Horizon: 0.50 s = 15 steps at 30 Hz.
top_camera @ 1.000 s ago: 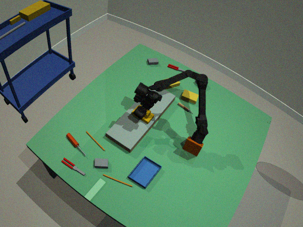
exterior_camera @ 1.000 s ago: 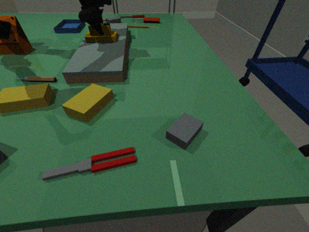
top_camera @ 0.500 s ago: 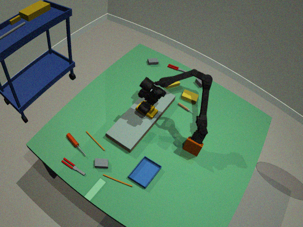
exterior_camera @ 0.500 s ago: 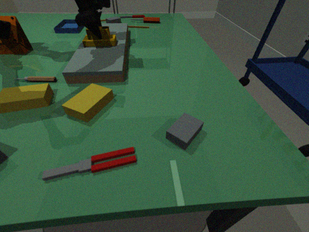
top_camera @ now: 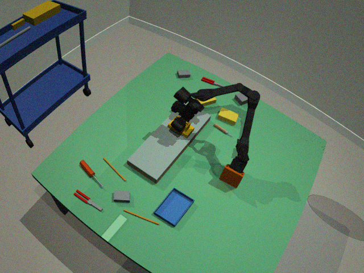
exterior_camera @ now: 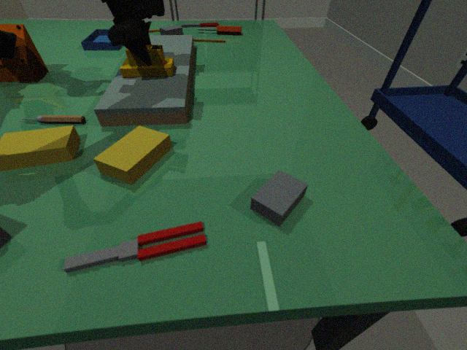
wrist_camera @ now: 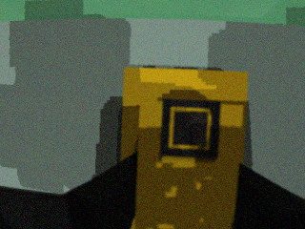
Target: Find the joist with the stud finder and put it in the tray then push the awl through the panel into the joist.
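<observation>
1. From the top, I saw the gripper (top_camera: 178, 124) (exterior_camera: 145, 56) (wrist_camera: 181, 160) clamped on the yellow stud finder (top_camera: 187, 131) (exterior_camera: 130, 71) (wrist_camera: 191, 81), over the grey floor panel (top_camera: 152, 155) (exterior_camera: 150, 98) (wrist_camera: 167, 43). The awl (top_camera: 220, 128) (exterior_camera: 62, 119) lay beside the panel, on the arm base's side; the blue tray (top_camera: 165, 199) (exterior_camera: 87, 48) sat off the opposite end from the finder.
2. From the exterior view, the finder looked flat on the panel, its length running across the panel's; the awl's tip pointed away from the panel.
3. At the wrist, the finder's square window was dark, and I could read no label or writing.
</observation>
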Each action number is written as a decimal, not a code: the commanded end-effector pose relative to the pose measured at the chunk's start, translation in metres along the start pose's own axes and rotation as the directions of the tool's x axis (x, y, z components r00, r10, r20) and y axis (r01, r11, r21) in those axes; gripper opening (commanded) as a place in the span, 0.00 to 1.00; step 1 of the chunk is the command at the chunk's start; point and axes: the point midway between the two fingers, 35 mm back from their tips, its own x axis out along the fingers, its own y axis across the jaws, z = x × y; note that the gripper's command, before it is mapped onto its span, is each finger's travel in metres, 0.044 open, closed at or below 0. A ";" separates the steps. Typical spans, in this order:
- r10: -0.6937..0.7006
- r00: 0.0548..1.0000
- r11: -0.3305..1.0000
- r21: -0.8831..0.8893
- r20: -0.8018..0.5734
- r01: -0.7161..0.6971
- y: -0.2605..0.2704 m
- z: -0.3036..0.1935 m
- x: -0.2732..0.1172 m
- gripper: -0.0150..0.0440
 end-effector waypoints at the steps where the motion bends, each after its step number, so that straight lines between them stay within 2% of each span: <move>1: -0.012 1.000 1.000 0.007 -0.003 0.012 -0.019 -0.001 0.000 0.25; 15: -0.014 1.000 1.000 0.007 -0.002 0.014 -0.061 -0.001 -0.001 0.25</move>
